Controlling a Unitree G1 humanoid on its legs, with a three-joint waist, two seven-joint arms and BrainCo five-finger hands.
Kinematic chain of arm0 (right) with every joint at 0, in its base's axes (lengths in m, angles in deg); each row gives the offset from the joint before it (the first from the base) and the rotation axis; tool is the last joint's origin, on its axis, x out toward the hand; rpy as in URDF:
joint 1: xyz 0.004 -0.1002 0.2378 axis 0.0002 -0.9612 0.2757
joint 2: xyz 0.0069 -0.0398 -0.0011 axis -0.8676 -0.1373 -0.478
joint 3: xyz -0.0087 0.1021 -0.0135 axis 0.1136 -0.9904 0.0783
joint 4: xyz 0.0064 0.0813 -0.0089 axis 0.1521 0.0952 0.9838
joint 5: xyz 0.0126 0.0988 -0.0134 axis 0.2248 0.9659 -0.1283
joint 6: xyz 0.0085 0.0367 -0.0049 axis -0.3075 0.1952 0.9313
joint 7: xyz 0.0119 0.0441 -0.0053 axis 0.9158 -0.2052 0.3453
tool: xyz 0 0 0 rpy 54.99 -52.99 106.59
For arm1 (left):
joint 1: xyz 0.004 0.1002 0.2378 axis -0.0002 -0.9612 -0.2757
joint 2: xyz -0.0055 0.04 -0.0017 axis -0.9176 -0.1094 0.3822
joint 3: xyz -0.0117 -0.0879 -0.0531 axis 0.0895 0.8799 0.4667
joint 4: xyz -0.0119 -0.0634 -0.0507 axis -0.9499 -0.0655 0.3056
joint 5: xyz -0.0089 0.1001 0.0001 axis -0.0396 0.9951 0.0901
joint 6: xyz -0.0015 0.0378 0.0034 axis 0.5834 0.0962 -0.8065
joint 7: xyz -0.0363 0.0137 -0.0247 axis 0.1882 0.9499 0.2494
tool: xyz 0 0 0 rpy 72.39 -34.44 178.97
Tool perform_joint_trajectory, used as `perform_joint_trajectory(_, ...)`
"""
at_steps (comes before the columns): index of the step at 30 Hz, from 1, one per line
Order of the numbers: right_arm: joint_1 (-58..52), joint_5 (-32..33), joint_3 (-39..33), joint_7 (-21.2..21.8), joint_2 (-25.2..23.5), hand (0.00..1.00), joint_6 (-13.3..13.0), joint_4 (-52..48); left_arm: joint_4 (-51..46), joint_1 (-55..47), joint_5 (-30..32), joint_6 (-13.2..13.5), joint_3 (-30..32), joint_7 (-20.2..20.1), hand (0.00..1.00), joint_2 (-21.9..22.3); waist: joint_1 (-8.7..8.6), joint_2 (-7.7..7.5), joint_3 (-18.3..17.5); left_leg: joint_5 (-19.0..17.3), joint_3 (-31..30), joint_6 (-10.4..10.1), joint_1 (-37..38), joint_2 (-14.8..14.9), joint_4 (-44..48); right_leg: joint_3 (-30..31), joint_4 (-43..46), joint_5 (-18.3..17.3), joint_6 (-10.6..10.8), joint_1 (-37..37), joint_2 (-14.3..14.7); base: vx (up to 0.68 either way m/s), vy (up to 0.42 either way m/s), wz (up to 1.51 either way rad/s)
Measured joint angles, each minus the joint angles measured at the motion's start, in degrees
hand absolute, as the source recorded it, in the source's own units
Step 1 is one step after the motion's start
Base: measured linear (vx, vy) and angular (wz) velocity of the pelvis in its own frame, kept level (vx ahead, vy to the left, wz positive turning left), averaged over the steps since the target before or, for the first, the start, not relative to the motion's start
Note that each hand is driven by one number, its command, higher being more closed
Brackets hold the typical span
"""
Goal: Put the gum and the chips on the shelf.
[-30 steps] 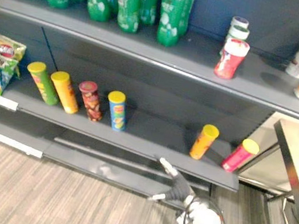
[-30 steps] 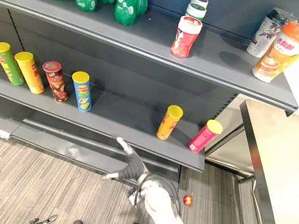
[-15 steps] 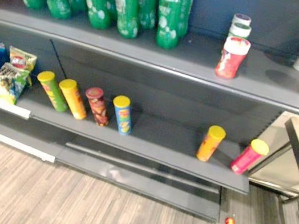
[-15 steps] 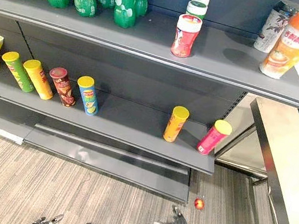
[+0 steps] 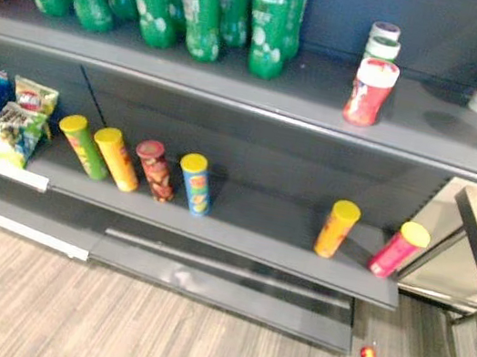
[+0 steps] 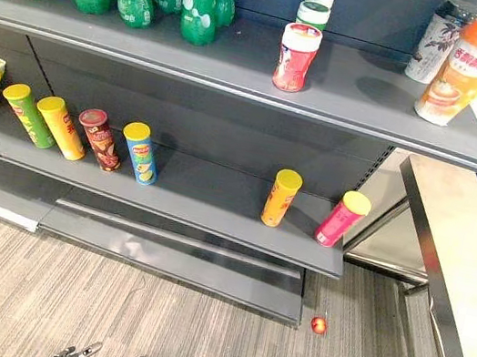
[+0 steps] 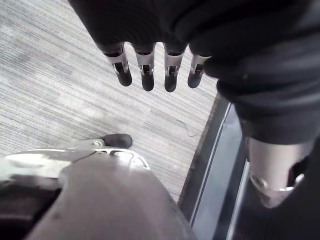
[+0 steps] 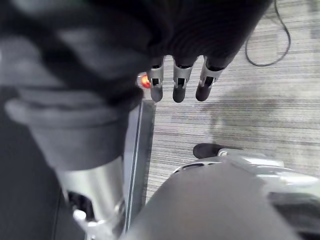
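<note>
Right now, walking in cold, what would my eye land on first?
Probably the tall green bottles crowding the left of the top shelf. Next, the bright chip cans on the lower shelf: four in a row on the left, two apart toward the right. A small red thing lies alone on the floor by the shelf's right end.

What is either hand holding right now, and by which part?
Nothing. The left hand and the right hand both hang empty, fingers straight, above the floor.
</note>
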Motion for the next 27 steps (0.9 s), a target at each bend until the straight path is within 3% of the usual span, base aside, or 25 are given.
perform_joint_trajectory(5, -0.40, 4.11, -8.71, 0.29, -0.04, 0.00, 0.92, 1.31, -0.03, 0.52, -2.83, -0.02, 0.14, -1.20, 0.00, -0.03, -1.36, 0.03, 2.08, -6.97, 0.21, 1.31, -3.63, 0.19, 12.49, 1.00, 10.44, -4.77, 1.74, -3.59, -2.93, 0.00, 0.063, -0.01)
perform_joint_trajectory(7, -0.67, 5.51, -11.16, 0.30, -0.89, 0.00, 0.91, 0.69, 0.04, 1.02, -2.82, -0.05, 0.98, -1.48, 0.00, 0.20, -1.49, 0.30, 2.55, -8.84, 1.95, 2.05, -5.13, 0.48, 16.00, 2.49, 10.89, -4.05, 2.95, -4.81, -3.31, -0.01, 0.107, -0.40)
perform_joint_trajectory(9, -0.69, 7.10, -12.45, 0.22, -2.38, 0.00, 0.93, -1.83, -0.20, 2.04, -2.84, -0.03, 3.76, -1.41, 0.00, 1.24, -1.39, 0.94, 2.83, -13.06, 7.03, 3.48, -9.88, 3.25, 22.31, 5.63, 11.07, 0.84, 3.60, -9.78, -1.98, -0.08, 0.152, -1.11)
perform_joint_trajectory(10, -0.62, 7.45, -12.49, 0.25, -2.84, 0.00, 0.93, -2.97, -0.34, 2.27, -2.83, -0.03, 5.20, -1.31, 0.00, 1.69, -1.22, 1.31, 2.98, -13.83, 8.83, 4.06, -10.60, 4.52, 23.34, 5.86, 9.77, 4.11, 3.32, -11.18, -1.06, -0.21, 0.219, -1.75)
perform_joint_trajectory(11, -0.24, 8.29, -12.58, 0.22, -4.24, 0.00, 0.74, -5.01, -0.45, 2.56, -3.33, -0.01, 6.65, -1.26, 0.00, 2.60, -0.83, 2.99, 3.96, -14.11, 13.24, 5.05, -10.88, 7.02, 23.80, 4.11, 7.45, 8.25, 2.97, -12.37, 0.23, -0.26, 0.260, -1.89)
perform_joint_trajectory(12, -0.21, 9.00, -13.06, 0.24, -4.83, 0.00, 0.90, -5.56, -1.05, 3.10, -4.80, 0.04, 6.84, -1.10, 0.00, 2.56, -1.05, 2.13, 5.79, -14.51, 17.13, 5.48, -9.40, 8.16, 23.82, -2.34, 12.64, 5.24, -1.11, -12.89, -1.62, -0.24, 0.269, -1.84)
perform_joint_trajectory(13, -0.61, 9.01, -13.10, 0.13, -4.82, 0.00, 0.93, -5.30, -1.24, 3.40, -5.02, 0.11, 6.82, -1.09, 0.00, 2.44, -1.01, 2.53, 6.36, -14.71, 18.84, 5.56, -8.96, 8.64, 23.81, -5.32, 16.01, 3.77, -2.96, -13.20, -3.04, -0.10, 0.236, -1.55)
perform_joint_trajectory(14, -1.23, 9.00, -13.10, -0.23, -5.01, 0.00, 0.98, -4.95, -1.23, 3.65, -5.02, 0.11, 6.80, -1.10, 0.00, 2.21, -0.88, 2.26, 6.41, -14.81, 21.34, 5.21, -7.92, 9.28, 23.63, -9.63, 21.06, 2.37, -4.93, -12.90, -5.70, -0.02, 0.201, -1.45)
perform_joint_trajectory(15, -2.11, 9.00, -13.13, -0.78, -4.99, 0.00, 0.88, -4.05, -1.32, 3.69, -5.03, 0.15, 6.64, -1.14, 0.00, 1.88, -0.83, 1.80, 6.29, -14.33, 24.46, 4.74, -6.67, 9.32, 22.76, -11.77, 24.83, 1.50, -5.41, -11.73, -8.01, -0.01, 0.177, -1.34)
perform_joint_trajectory(18, -1.71, 8.99, -12.92, -1.01, -4.16, 0.00, 0.93, -1.78, -2.10, 3.83, -5.02, 0.43, 4.55, -1.60, 0.00, 1.57, -1.35, 1.65, 6.20, -12.31, 29.62, 4.23, -5.38, 8.49, 19.40, -12.58, 27.51, -0.98, -4.57, -8.16, -10.53, -0.06, 0.068, -0.97)
perform_joint_trajectory(21, -0.22, 8.98, -11.92, -1.38, -3.79, 0.00, 1.12, -0.15, -2.34, 3.85, -5.04, 0.88, 3.02, -2.19, 0.00, 0.95, -1.29, 0.43, 5.51, -9.69, 34.21, 3.66, -5.31, 7.63, 16.57, -16.00, 18.84, -2.80, -1.47, -4.96, -10.04, -0.05, -0.072, -0.75)
perform_joint_trajectory(25, 2.60, 8.79, -9.61, -0.97, -2.81, 0.00, 1.10, 0.60, -2.07, 4.20, -5.02, 0.94, 1.49, -2.15, 0.00, 0.35, -1.38, 0.64, 5.51, -5.85, 37.39, 2.96, -5.15, 6.61, 13.58, -18.24, 8.32, -5.19, 2.37, -2.30, -7.71, -0.07, -0.212, -0.42)
perform_joint_trajectory(27, 2.78, 8.60, -9.65, -0.83, -1.88, 0.00, 1.18, 1.38, -1.31, 4.17, -4.98, 0.89, 1.49, -2.19, 0.00, 0.69, -1.27, 1.12, 5.26, -3.56, 37.51, 2.29, -4.22, 6.85, 11.46, -18.22, 7.49, -5.31, 2.07, -1.75, -6.30, -0.07, -0.210, -0.12)
